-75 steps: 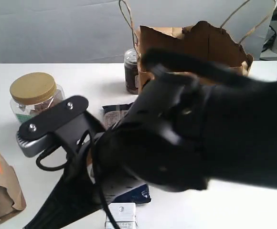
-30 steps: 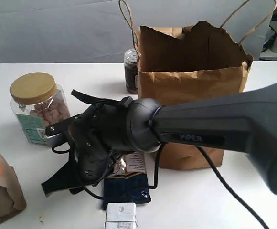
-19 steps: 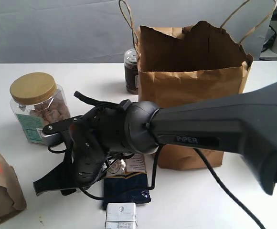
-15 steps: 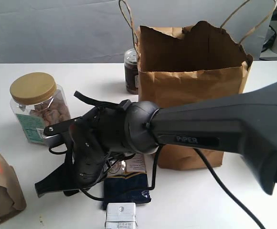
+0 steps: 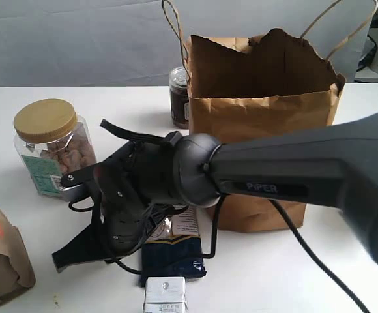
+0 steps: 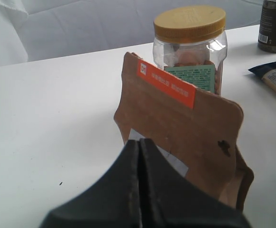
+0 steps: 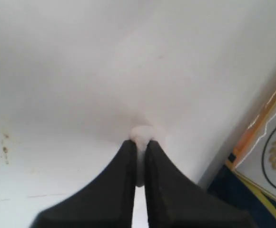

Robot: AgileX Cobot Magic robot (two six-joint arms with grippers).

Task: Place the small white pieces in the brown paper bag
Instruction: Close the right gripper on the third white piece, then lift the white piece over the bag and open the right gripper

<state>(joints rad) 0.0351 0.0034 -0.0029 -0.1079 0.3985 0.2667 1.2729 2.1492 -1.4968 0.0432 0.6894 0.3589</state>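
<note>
The right arm reaches across to the left of the exterior view, and my right gripper is low over the table beside the dark blue packet. In the right wrist view this gripper is shut on one small white piece, a soft lump pinched at the fingertips. No other white pieces show. The brown paper bag stands upright at the back right, its jagged top open. My left gripper is shut with nothing in it, just in front of the short brown pouch.
A brown pouch with an orange label stands front left. A yellow-lidded jar is behind it, with a dark jar by the bag. A dark blue packet and a white box with a screw lie in front.
The right arm has swung down from close to the camera to the table left of the blue packet. Over the last half second its gripper has shifted slightly to the right.
</note>
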